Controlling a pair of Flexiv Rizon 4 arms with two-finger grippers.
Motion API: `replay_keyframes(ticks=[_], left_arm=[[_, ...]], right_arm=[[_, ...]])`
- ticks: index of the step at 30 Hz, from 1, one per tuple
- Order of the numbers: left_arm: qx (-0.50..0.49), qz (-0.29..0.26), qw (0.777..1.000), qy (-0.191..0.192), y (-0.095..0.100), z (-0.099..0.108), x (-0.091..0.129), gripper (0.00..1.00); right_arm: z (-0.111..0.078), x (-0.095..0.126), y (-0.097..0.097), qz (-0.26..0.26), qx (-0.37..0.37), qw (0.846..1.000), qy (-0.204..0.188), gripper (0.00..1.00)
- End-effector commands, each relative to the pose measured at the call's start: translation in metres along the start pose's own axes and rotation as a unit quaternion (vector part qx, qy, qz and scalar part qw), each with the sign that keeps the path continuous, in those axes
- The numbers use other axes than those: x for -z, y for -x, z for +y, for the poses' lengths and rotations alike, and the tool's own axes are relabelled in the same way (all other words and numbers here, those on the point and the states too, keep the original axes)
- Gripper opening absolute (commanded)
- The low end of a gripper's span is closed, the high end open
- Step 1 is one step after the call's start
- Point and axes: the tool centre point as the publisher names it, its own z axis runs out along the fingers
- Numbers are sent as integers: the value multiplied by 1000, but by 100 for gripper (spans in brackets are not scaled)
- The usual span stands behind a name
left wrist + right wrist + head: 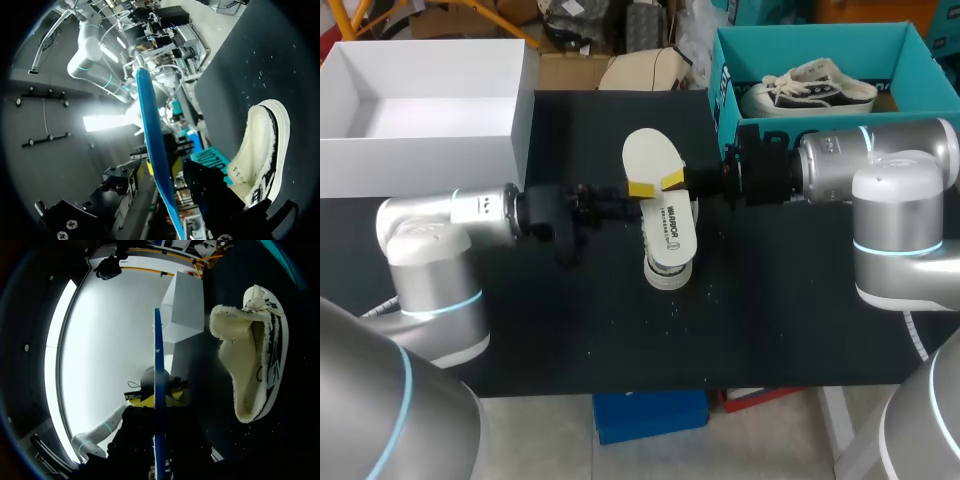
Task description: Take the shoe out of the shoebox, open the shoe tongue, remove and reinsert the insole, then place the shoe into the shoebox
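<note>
The insole [653,158] hangs over the middle of the black worktop [770,300], pinched only by the right end effector. The left end effector [640,188] is open around one edge and the right end effector [672,179] grips the opposite edge. From above, only one yellow tip of each shows on the cream face; the partner finger is hidden under the insole.

In the left wrist view the insole [152,150] appears edge-on as a thin blue strip. It runs through the part-open gap of the left end effector [162,172], where only slivers of yellow show on either side. The right wrist view gives the same edge-on strip [157,390], held tight in the right end effector [159,399]. Its fingers are mostly lost in dark housing.

The shoe [668,245] sits on the worktop just under the insole, outside the teal shoebox [740,45]. The insole covers its far end. Both wrist views show its fleecy lining [260,150] [250,365], but the inside of the toe is in shadow.

A second shoe [810,90] lies in the shoebox, with the right arm cutting off the box's near wall. A white box [420,150] stands at the worktop's far left corner.
</note>
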Motion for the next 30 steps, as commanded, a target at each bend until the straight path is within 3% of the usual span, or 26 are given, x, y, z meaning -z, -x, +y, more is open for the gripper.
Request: replay_keyframes(ticks=[1, 18, 23, 25, 29, 30], left_arm=[[0, 2, 1000, -2, 1, -6, -3, 50], [9, 7, 1000, -15, -3, -12, -13, 40], [10, 5, 1000, -13, -4, -10, -14, 29], [9, 5, 1000, -13, -4, -10, -15, 16], [9, 5, 1000, -11, -2, -9, -16, 13], [8, 6, 1000, -9, -1, -9, -16, 0]], right_arm=[[0, -1, 0, 0, 0, 1000, 1, 0], [0, -1, 0, 0, 0, 1000, 1, 0], [0, -1, 0, 0, 0, 1000, 1, 0], [0, -1, 0, 0, 0, 1000, 1, 0], [0, -1, 0, 0, 0, 1000, 1, 0], [0, -1, 0, 0, 0, 1000, 1, 0]])
